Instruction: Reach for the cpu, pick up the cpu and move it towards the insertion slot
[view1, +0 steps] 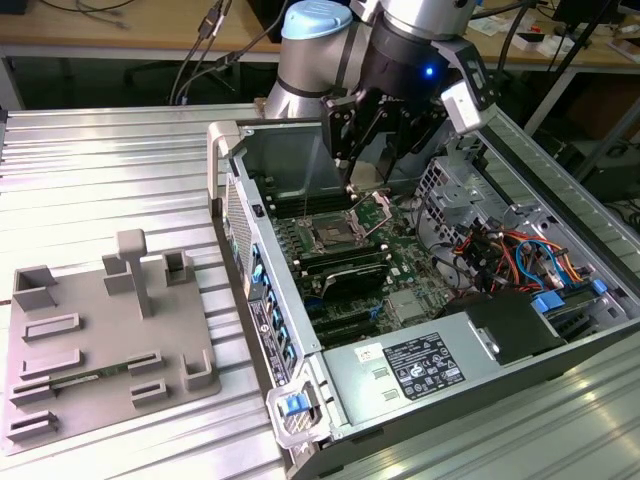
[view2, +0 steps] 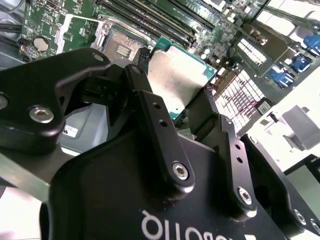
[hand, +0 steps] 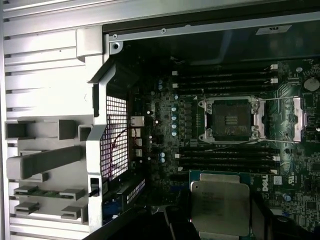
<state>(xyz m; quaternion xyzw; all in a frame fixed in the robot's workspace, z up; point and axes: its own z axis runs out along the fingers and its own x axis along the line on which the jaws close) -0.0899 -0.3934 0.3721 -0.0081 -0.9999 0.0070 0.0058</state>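
Note:
In both wrist views the cpu (view2: 180, 75) (hand: 220, 202) is a flat silvery square with a thin tan-green edge, pinched between my gripper's black fingers (view2: 145, 105). My gripper (view2: 175, 87) (hand: 218, 222) is shut on it and holds it above the motherboard. The insertion slot (hand: 231, 120) (view2: 122, 47) (view1: 333, 237) lies open, with its steel frame swung back and its dark centre bare. In the exterior view my gripper (view1: 365, 180) hangs inside the computer case, just beyond the slot. The cpu is a short way off from the slot, not over it.
Long black memory slots (hand: 227, 157) flank the socket on both sides. The case walls (view1: 240, 200), a drive cage with coloured cables (view1: 510, 255) and the power supply (view1: 420, 365) hem in the board. A grey fixture plate (view1: 110, 340) lies on the ribbed table at the exterior view's left.

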